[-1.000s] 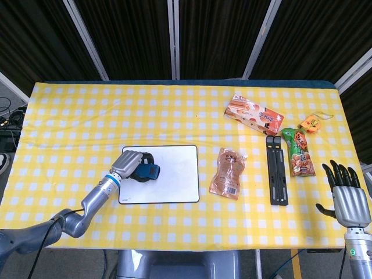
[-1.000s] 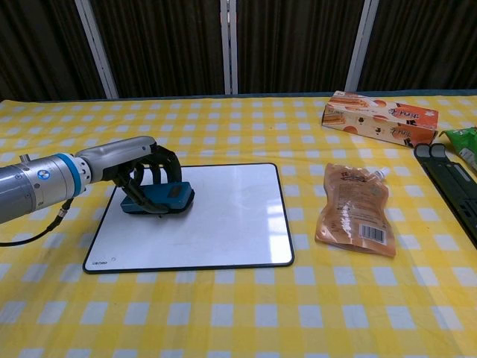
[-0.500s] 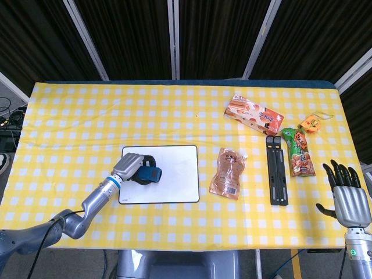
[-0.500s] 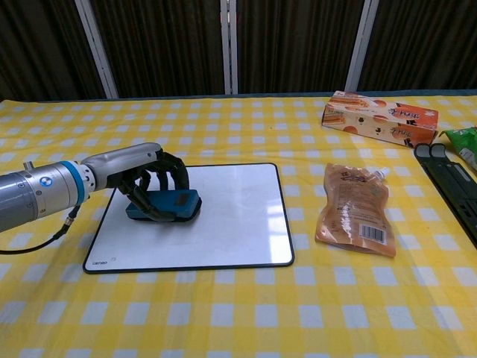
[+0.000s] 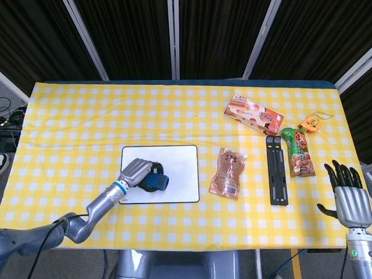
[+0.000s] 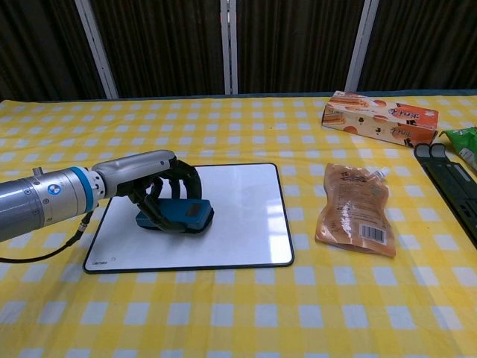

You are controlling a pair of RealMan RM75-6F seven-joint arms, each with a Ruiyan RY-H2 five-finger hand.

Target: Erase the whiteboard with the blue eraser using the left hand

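Observation:
The white whiteboard [image 5: 174, 163] [image 6: 238, 212] lies flat on the yellow checked tablecloth, left of centre. My left hand [image 5: 136, 172] [image 6: 153, 186] grips the blue eraser [image 5: 157, 182] [image 6: 182, 215] and presses it on the board's middle part, fingers curled over its top. The board's surface looks blank in both views. My right hand [image 5: 349, 195] hovers over the table's near-right corner with fingers apart, holding nothing; it does not show in the chest view.
A brown pouch [image 5: 227, 173] [image 6: 352, 208] lies right of the board. Farther right are a black folding stand [image 5: 276, 169], a green snack bag [image 5: 299, 151], an orange-white box [image 5: 254, 114] [image 6: 381, 117] and a small orange item [image 5: 311, 123].
My left hand has slid the eraser toward the near edge of the board and slightly right. The right hand has stayed still.

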